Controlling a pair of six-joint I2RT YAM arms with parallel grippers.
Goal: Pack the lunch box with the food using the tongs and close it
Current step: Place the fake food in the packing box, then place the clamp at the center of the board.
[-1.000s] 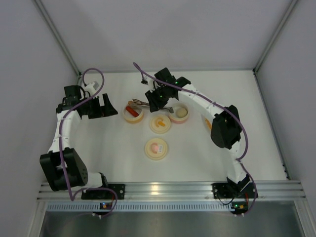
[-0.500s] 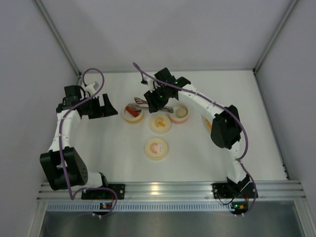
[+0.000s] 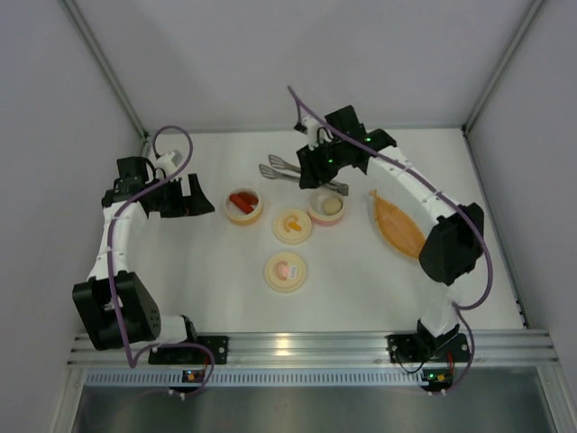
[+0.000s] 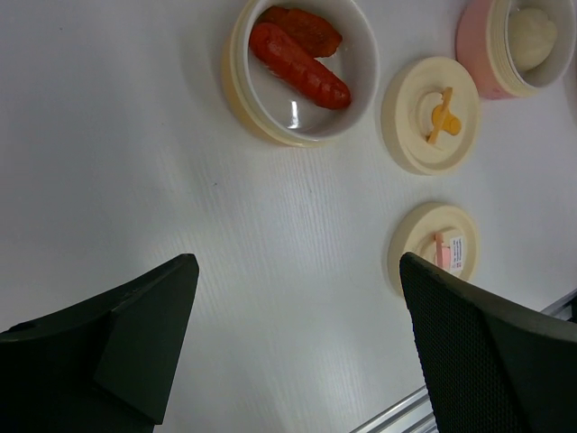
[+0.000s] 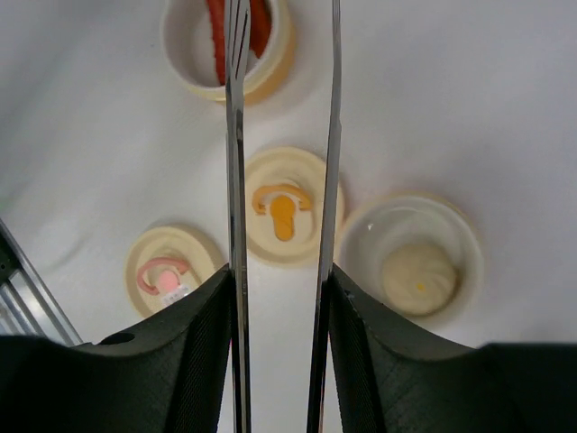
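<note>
Tongs in right gripper (arms apart)

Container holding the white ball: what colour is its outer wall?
Pink. The container shows it best in the left wrist view.

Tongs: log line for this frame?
right gripper: shut on tongs, tips empty | left gripper: open | sausages: in yellow container | cream ball: in pink container | orange-handled lid, pink-handled lid: off

I see the left arm arched up the left side, forearm turned inward, the left gripper with jaws spread wide and empty. The right arm stretches far forward, elbow out right; the right gripper has its jaws clamped on the tongs.
</note>
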